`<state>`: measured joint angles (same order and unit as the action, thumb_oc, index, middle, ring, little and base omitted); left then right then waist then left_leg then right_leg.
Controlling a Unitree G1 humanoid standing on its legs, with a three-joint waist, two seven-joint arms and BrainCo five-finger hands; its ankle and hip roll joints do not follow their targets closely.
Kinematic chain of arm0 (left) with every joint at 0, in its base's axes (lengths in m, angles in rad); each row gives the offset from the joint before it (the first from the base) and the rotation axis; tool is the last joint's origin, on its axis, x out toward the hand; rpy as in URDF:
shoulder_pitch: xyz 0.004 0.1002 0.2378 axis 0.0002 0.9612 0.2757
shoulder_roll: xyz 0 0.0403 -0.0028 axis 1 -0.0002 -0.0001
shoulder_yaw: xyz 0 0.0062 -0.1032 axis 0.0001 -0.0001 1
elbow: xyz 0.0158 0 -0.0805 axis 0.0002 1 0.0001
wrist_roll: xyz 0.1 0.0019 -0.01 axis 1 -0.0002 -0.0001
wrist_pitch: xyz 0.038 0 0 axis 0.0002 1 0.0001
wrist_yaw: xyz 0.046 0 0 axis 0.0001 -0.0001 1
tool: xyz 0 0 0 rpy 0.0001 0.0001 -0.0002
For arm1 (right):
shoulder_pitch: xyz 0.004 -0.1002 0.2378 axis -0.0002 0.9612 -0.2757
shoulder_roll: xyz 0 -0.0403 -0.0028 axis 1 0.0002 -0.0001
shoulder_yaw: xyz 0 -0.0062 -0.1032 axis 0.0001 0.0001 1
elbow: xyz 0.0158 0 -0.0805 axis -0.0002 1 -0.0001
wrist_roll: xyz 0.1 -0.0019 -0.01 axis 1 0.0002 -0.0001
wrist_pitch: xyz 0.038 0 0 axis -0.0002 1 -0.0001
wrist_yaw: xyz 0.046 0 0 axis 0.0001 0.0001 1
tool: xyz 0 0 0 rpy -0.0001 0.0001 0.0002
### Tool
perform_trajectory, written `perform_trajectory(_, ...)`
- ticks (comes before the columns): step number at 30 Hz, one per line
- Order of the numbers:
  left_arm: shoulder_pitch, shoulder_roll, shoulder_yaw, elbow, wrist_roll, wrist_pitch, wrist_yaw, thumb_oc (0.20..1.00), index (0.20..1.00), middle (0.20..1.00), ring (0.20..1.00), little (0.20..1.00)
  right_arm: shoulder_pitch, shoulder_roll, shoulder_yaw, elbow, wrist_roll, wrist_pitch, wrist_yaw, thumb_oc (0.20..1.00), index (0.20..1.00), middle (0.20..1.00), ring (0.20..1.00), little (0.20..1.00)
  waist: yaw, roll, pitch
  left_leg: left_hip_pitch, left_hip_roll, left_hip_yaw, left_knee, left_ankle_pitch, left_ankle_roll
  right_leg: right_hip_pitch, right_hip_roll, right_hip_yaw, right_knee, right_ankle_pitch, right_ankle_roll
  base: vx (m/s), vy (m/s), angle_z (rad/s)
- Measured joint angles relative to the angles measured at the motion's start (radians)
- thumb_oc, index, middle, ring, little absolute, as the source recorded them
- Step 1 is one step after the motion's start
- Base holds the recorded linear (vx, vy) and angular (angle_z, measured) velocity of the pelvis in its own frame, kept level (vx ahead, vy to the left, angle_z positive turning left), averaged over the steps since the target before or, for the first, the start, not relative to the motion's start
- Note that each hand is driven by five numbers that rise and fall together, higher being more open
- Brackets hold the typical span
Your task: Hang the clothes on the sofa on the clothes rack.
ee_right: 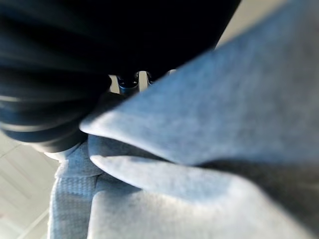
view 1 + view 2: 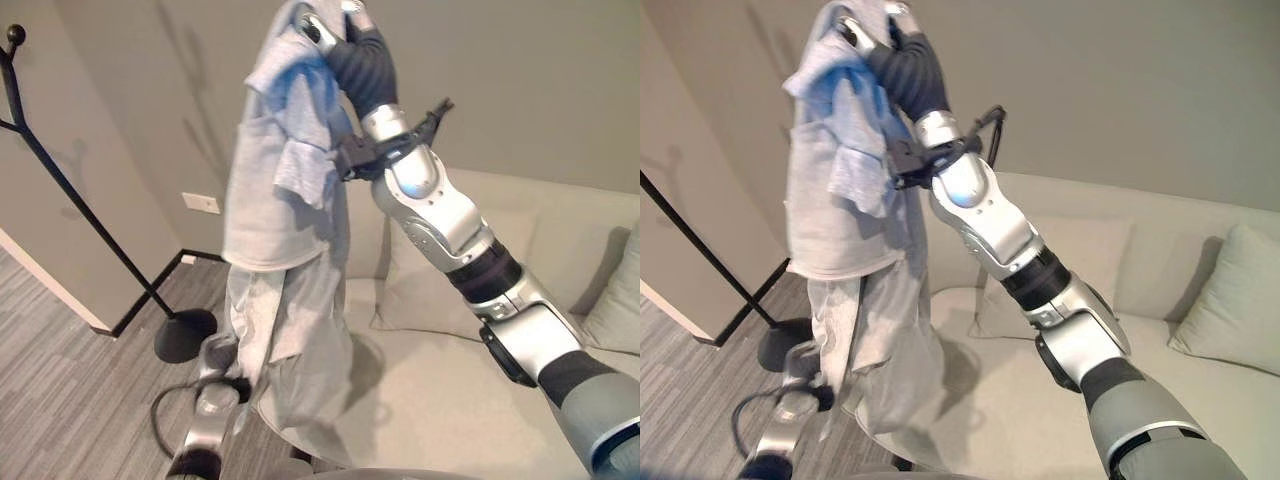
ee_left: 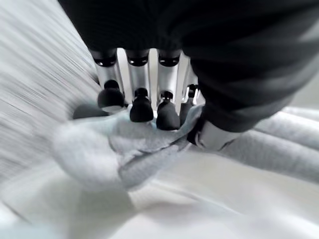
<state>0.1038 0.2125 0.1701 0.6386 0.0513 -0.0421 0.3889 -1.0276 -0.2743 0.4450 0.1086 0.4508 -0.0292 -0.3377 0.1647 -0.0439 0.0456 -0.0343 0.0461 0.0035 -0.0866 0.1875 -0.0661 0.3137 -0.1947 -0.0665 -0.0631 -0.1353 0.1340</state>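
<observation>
The right robot hand (image 2: 335, 30) grips the grey garment (image 2: 285, 200) high at top centre and the left robot hand (image 3: 144, 99) pinches its lower part, clear of the sofa (image 2: 450, 400) but not yet on the clothes rack (image 2: 60, 180) at far left

Right arm (image 2: 440, 215): glossy silver-grey shells, black ring joints, dark bracket with thin black cable at the wrist. Right hand (image 2: 345, 40): dark ribbed cover. Left hand (image 3: 149, 94): silver fingers in a row, rounded dark tips, dark ribbed cover.
</observation>
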Motion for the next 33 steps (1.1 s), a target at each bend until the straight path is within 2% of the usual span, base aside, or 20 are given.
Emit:
perform_trajectory(5, 0.044, 0.030, 0.082, -0.081, 0.011, 0.009, 0.065, 0.200, 0.200, 0.200, 0.200, 0.200, 0.153, 0.010, -0.075, -0.102, -0.059, -0.003, 0.014, 0.200, 0.200, 0.200, 0.200, 0.200, 0.032, 0.004, 0.008, -0.004, 0.017, -0.024, 0.000, -0.003, -0.004, 0.013, 0.026, -0.002, -0.005, -0.027, -0.004, -0.13, -0.111, 0.16)
perform_trajectory(6, 0.055, 0.069, 0.116, -0.082, 0.011, 0.022, 0.120, 0.200, 0.200, 0.200, 0.200, 0.200, 0.193, 0.010, -0.061, -0.112, -0.060, 0.001, 0.026, 0.200, 0.200, 0.200, 0.200, 0.200, 0.041, 0.027, 0.021, -0.010, 0.031, -0.030, 0.004, 0.007, -0.006, 0.012, 0.048, -0.007, -0.001, -0.031, -0.003, -0.20, -0.125, 0.32)
perform_trajectory(9, 0.052, 0.151, 0.133, -0.122, 0.036, 0.025, 0.165, 0.200, 0.200, 0.200, 0.200, 0.200, 0.324, -0.011, -0.071, -0.241, -0.083, -0.002, 0.037, 0.200, 0.200, 0.200, 0.200, 0.200, 0.048, 0.030, 0.047, -0.059, 0.050, -0.051, 0.032, 0.019, -0.009, -0.003, 0.083, -0.041, 0.018, -0.044, -0.014, -0.21, -0.081, 0.46)
perform_trajectory(13, 0.043, 0.190, 0.248, -0.221, 0.112, 0.063, 0.199, 0.200, 0.200, 0.200, 0.200, 0.200, 0.397, -0.036, -0.073, -0.278, -0.089, 0.023, 0.066, 0.200, 0.200, 0.200, 0.200, 0.200, 0.060, 0.003, 0.100, -0.036, 0.063, 0.092, 0.002, -0.015, -0.011, 0.013, 0.052, -0.092, 0.021, -0.033, -0.030, -0.21, 0.033, 0.23)
perform_trajectory(14, 0.043, 0.195, 0.299, -0.262, 0.130, 0.075, 0.205, 0.200, 0.200, 0.200, 0.200, 0.200, 0.403, -0.028, -0.072, -0.279, -0.088, 0.029, 0.075, 0.200, 0.200, 0.200, 0.200, 0.200, 0.065, -0.027, 0.107, -0.049, 0.058, 0.107, 0.042, -0.047, 0.002, -0.008, 0.024, -0.084, 0.038, -0.031, -0.033, -0.11, 0.055, -0.39)
perform_trajectory(15, 0.034, 0.212, 0.407, -0.313, 0.160, 0.085, 0.218, 0.200, 0.200, 0.200, 0.200, 0.200, 0.424, -0.025, -0.067, -0.321, -0.089, 0.047, 0.084, 0.200, 0.200, 0.200, 0.200, 0.200, 0.061, -0.056, 0.114, -0.078, 0.093, 0.206, 0.230, -0.126, 0.101, -0.013, 0.001, -0.081, 0.055, -0.027, -0.030, -0.16, 0.141, -0.39)
perform_trajectory(16, 0.028, 0.234, 0.422, -0.312, 0.172, 0.087, 0.225, 0.200, 0.200, 0.200, 0.200, 0.200, 0.430, -0.038, -0.068, -0.344, -0.089, 0.049, 0.085, 0.200, 0.200, 0.200, 0.200, 0.200, 0.046, -0.040, 0.122, -0.081, 0.112, 0.230, 0.267, -0.171, 0.074, -0.001, 0.016, -0.084, 0.067, -0.029, -0.025, -0.17, 0.173, -0.04)
perform_trajectory(17, -0.003, 0.268, 0.409, -0.308, 0.178, 0.088, 0.226, 0.200, 0.200, 0.200, 0.200, 0.200, 0.445, -0.060, -0.081, -0.361, -0.097, 0.046, 0.084, 0.200, 0.200, 0.200, 0.200, 0.200, 0.022, -0.033, 0.126, -0.067, 0.092, 0.204, 0.248, -0.153, 0.012, -0.003, 0.012, -0.109, 0.105, -0.024, -0.024, -0.17, 0.167, 0.46)
perform_trajectory(18, -0.058, 0.250, 0.409, -0.311, 0.197, 0.093, 0.226, 0.200, 0.200, 0.200, 0.200, 0.200, 0.450, -0.087, -0.093, -0.366, -0.106, 0.047, 0.089, 0.200, 0.200, 0.200, 0.200, 0.200, 0.004, -0.001, 0.134, -0.027, 0.090, 0.162, 0.133, -0.096, 0.030, -0.085, 0.018, -0.139, 0.262, -0.028, -0.052, -0.18, 0.200, 1.38)
perform_trajectory(19, -0.100, 0.223, 0.402, -0.378, 0.211, 0.095, 0.232, 0.200, 0.200, 0.200, 0.200, 0.200, 0.459, -0.120, -0.101, -0.424, -0.118, 0.057, 0.085, 0.200, 0.200, 0.200, 0.200, 0.200, -0.065, 0.046, 0.120, -0.018, 0.130, 0.135, -0.006, -0.126, 0.002, -0.147, 0.099, -0.136, 0.210, -0.058, -0.129, -0.17, 0.230, 1.28)
perform_trajectory(20, -0.163, 0.252, 0.389, -0.394, 0.227, 0.088, 0.242, 0.200, 0.200, 0.200, 0.200, 0.200, 0.439, -0.111, -0.121, -0.433, -0.129, 0.054, 0.105, 0.200, 0.200, 0.200, 0.200, 0.200, -0.066, -0.015, 0.132, -0.069, 0.143, 0.203, 0.108, -0.175, 0.090, -0.190, 0.076, -0.116, 0.095, 0.001, -0.133, -0.20, 0.368, 1.11)
perform_trajectory(21, -0.206, 0.307, 0.382, -0.386, 0.241, 0.092, 0.248, 0.200, 0.200, 0.200, 0.200, 0.200, 0.420, -0.097, -0.138, -0.447, -0.140, 0.064, 0.107, 0.200, 0.200, 0.200, 0.200, 0.200, -0.065, -0.075, 0.128, -0.103, 0.140, 0.233, 0.284, -0.191, 0.172, -0.215, -0.023, -0.119, 0.029, 0.194, -0.178, -0.14, 0.355, 0.61)
perform_trajectory(22, -0.243, 0.328, 0.366, -0.368, 0.248, 0.092, 0.246, 0.200, 0.200, 0.200, 0.200, 0.200, 0.427, -0.108, -0.153, -0.467, -0.152, 0.062, 0.106, 0.200, 0.200, 0.200, 0.200, 0.200, -0.097, -0.065, 0.128, -0.110, 0.164, 0.207, 0.336, -0.277, 0.067, -0.178, -0.041, -0.099, 0.040, 0.163, -0.042, -0.13, 0.396, 1.11)
perform_trajectory(23, -0.302, 0.351, 0.325, -0.347, 0.254, 0.093, 0.247, 0.200, 0.200, 0.200, 0.200, 0.200, 0.485, -0.112, -0.177, -0.508, -0.179, 0.058, 0.098, 0.200, 0.200, 0.200, 0.200, 0.200, -0.117, -0.066, 0.131, -0.143, 0.183, 0.224, 0.417, -0.317, 0.009, -0.144, -0.051, -0.112, 0.054, 0.141, -0.015, -0.10, 0.266, 1.24)
perform_trajectory(25, -0.304, 0.408, 0.277, -0.347, 0.258, 0.091, 0.251, 0.200, 0.200, 0.200, 0.200, 0.200, 0.505, -0.109, -0.169, -0.533, -0.205, 0.058, 0.103, 0.200, 0.200, 0.200, 0.200, 0.200, -0.142, -0.056, 0.142, -0.135, 0.221, 0.310, 0.438, -0.307, 0.016, -0.152, -0.059, -0.123, 0.102, 0.126, -0.009, -0.07, 0.352, 0.76)
perform_trajectory(27, -0.307, 0.395, 0.263, -0.347, 0.283, 0.094, 0.256, 0.200, 0.200, 0.200, 0.200, 0.200, 0.527, -0.110, -0.198, -0.488, -0.241, 0.062, 0.109, 0.200, 0.200, 0.200, 0.200, 0.200, -0.127, -0.060, 0.144, -0.127, 0.201, 0.281, 0.450, -0.306, 0.043, -0.158, -0.085, -0.152, 0.086, 0.125, -0.022, -0.09, 0.638, 0.34)
perform_trajectory(29, -0.288, 0.400, 0.249, -0.349, 0.305, 0.100, 0.255, 0.200, 0.200, 0.200, 0.200, 0.200, 0.579, -0.049, -0.248, -0.480, -0.269, 0.068, 0.103, 0.200, 0.200, 0.200, 0.200, 0.200, -0.119, -0.072, 0.147, -0.124, 0.181, 0.218, 0.473, -0.321, 0.050, -0.157, -0.115, -0.191, 0.019, 0.234, -0.087, -0.12, 0.638, 0.28)
perform_trajectory(30, -0.281, 0.381, 0.250, -0.348, 0.324, 0.100, 0.252, 0.200, 0.200, 0.200, 0.200, 0.200, 0.597, -0.008, -0.276, -0.478, -0.285, 0.066, 0.105, 0.200, 0.200, 0.200, 0.200, 0.200, -0.116, -0.073, 0.150, -0.113, 0.180, 0.208, 0.486, -0.347, 0.017, -0.165, -0.128, -0.192, 0.054, 0.287, -0.092, -0.09, 0.428, 0.06)
perform_trajectory(31, -0.269, 0.369, 0.248, -0.354, 0.323, 0.102, 0.250, 0.200, 0.200, 0.200, 0.200, 0.200, 0.602, 0.005, -0.281, -0.474, -0.286, 0.068, 0.100, 0.200, 0.200, 0.200, 0.200, 0.200, -0.120, -0.076, 0.148, -0.098, 0.175, 0.214, 0.478, -0.353, 0.015, -0.165, -0.127, -0.187, 0.053, 0.281, -0.086, -0.10, 0.427, -0.10)
perform_trajectory(33, -0.252, 0.338, 0.242, -0.366, 0.323, 0.104, 0.237, 0.200, 0.200, 0.200, 0.200, 0.200, 0.598, 0.006, -0.332, -0.496, -0.351, 0.074, 0.121, 0.200, 0.200, 0.200, 0.200, 0.200, -0.097, -0.048, 0.162, -0.082, 0.184, 0.219, 0.440, -0.342, 0.005, -0.172, -0.118, -0.192, 0.062, 0.327, -0.137, -0.10, 0.383, -0.19)
